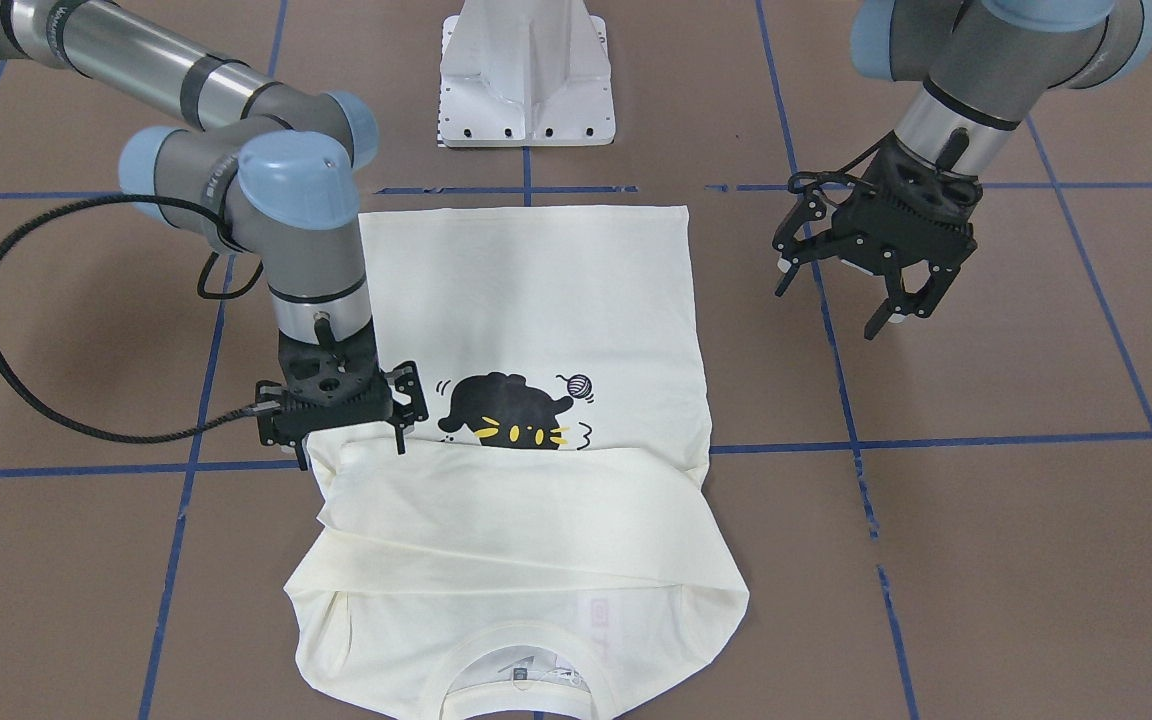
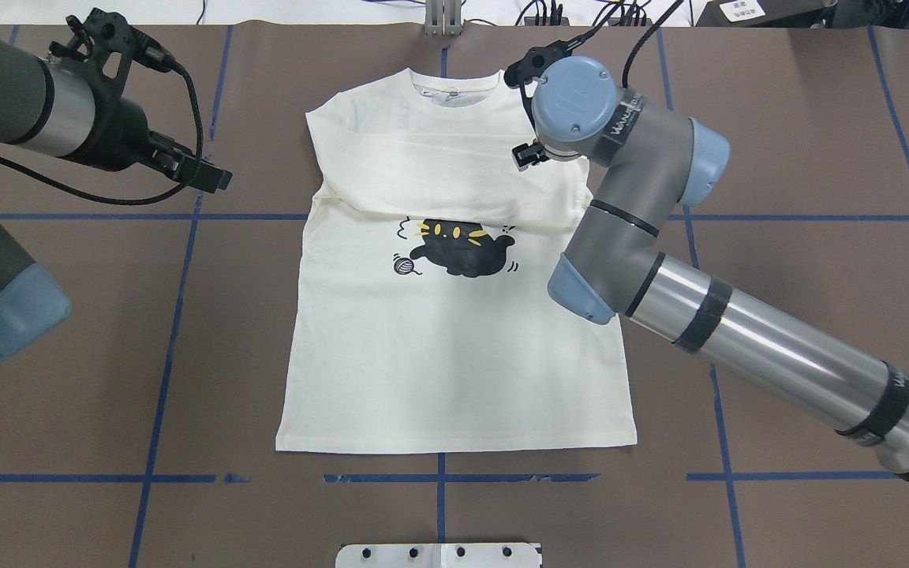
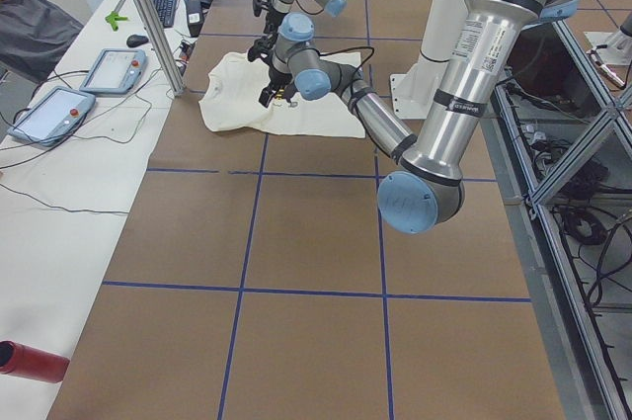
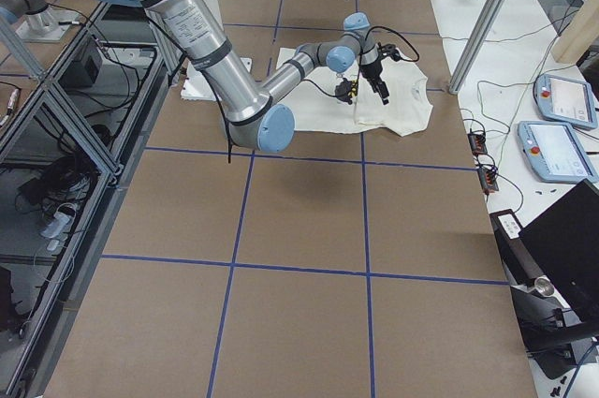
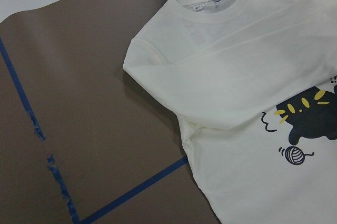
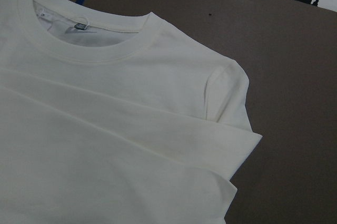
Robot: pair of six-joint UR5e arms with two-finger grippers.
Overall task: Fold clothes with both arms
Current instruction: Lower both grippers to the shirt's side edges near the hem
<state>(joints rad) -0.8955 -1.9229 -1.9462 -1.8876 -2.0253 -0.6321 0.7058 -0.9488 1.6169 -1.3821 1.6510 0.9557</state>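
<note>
T-shirt (image 1: 536, 290) is lying flat on the brown table (image 1: 1036, 500), dead centre in the front-facing view, collar (image 1: 521, 680) at the bottom edge of the frame and hem up top near the white pedestal base (image 1: 526, 80). Print side is up, so you can see the black cat graphic (image 1: 506, 415) with about half of it peeking out.

Progress-wise I'd call it maybe a third done. Both long sleeves are already folded across the chest, stacked in a band right below the cat in that view. The body is at full length and full width though, so the actual folding-in-half part is all left to do.

Right gripper (image 1: 351, 450) sits at the left edge of the shirt in that frame, in the air above the folded sleeve band, jaws spread apart. Doesn't look like it's pinching anything, and the tips aren't touching the cloth. Left gripper (image 1: 836, 305) is up in the air at the upper right, well off the shirt, jaws wide and nothing in them.

Next I'd guess both go for the hem or the shoulders.
</note>
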